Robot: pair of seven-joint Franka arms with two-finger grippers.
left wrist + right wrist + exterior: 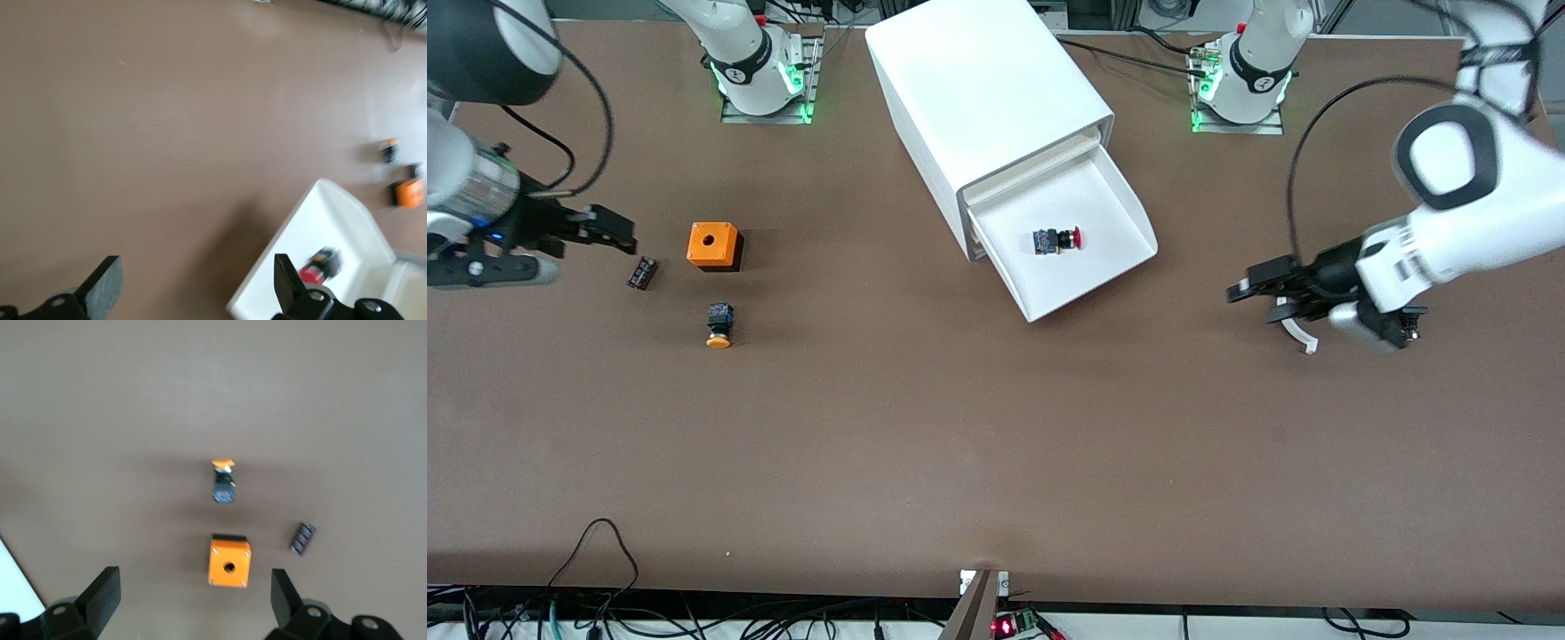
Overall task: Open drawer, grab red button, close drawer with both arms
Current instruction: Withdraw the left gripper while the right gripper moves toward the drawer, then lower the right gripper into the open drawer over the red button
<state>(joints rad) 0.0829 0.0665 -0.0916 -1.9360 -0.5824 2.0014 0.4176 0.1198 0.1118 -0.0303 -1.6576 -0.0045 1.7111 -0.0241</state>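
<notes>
The white cabinet [987, 89] stands at the middle of the table, near the robots' bases. Its drawer [1094, 289] is pulled open toward the front camera. The red-capped button [1058, 240] lies on its side in the drawer. My left gripper [1249, 289] is open and empty over the table, beside the drawer toward the left arm's end. In the left wrist view the gripper [197, 283] frames the drawer's corner [320, 213]. My right gripper [624, 233] is open and empty at the right arm's end; it also shows in the right wrist view [193, 593].
An orange cube with a hole [714, 245], an orange-capped button [719, 324] and a small black part [641, 273] lie near the right gripper. They also show in the right wrist view: cube [230, 563], button [222, 480], part [302, 538].
</notes>
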